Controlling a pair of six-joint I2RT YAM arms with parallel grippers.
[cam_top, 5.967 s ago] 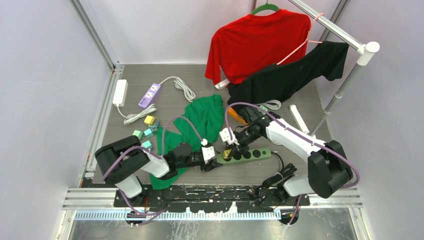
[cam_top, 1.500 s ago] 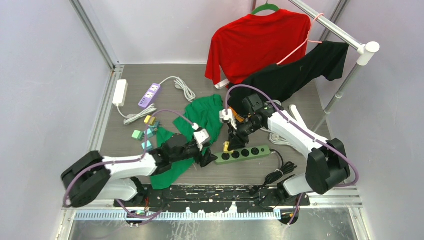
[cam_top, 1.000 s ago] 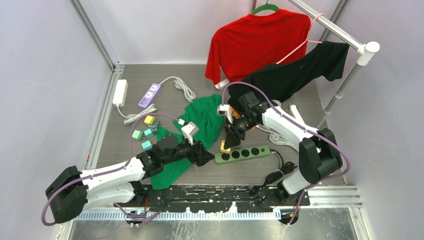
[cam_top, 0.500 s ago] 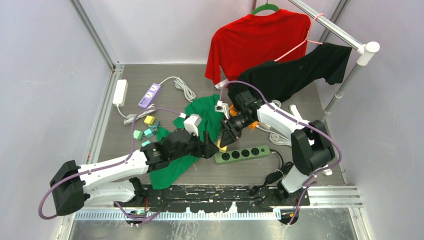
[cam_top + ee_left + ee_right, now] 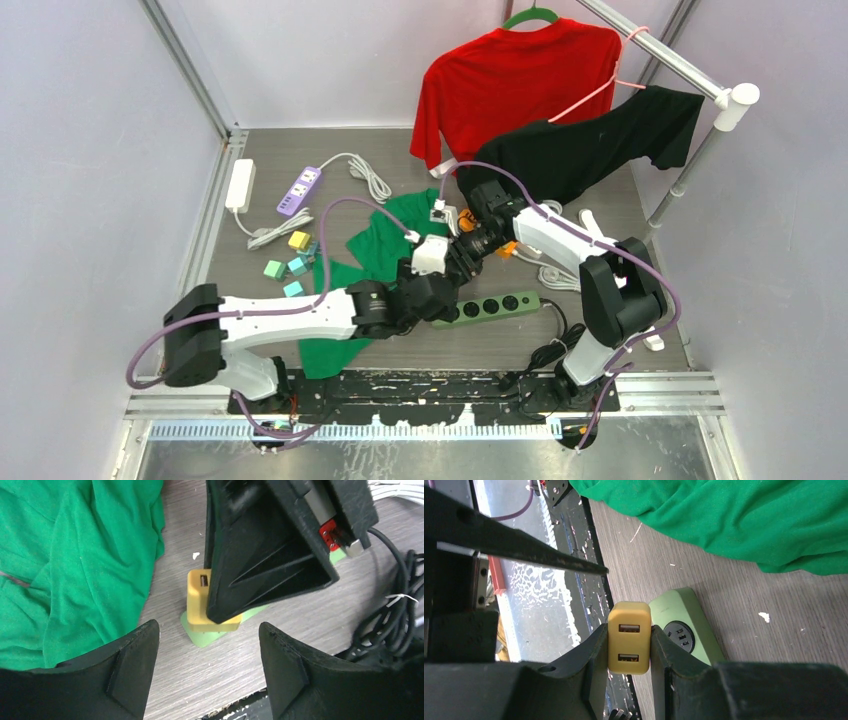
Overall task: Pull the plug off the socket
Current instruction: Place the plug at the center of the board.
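The table carries a green strip lying nearly crosswise in front of the arms, its long axis running left to right. The right end effector reaches down over the strip's left end, its two fingers clamped on the flat sides of the yellow plug. The left end effector hangs just beside that same end with its fingers spread wide and nothing between them.

The plug is out of the strip's end socket. In the left wrist view its base looks clear of the green face. The pull is therefore done, the plug free of the strip's face. The strip looks light but has stayed on the table.
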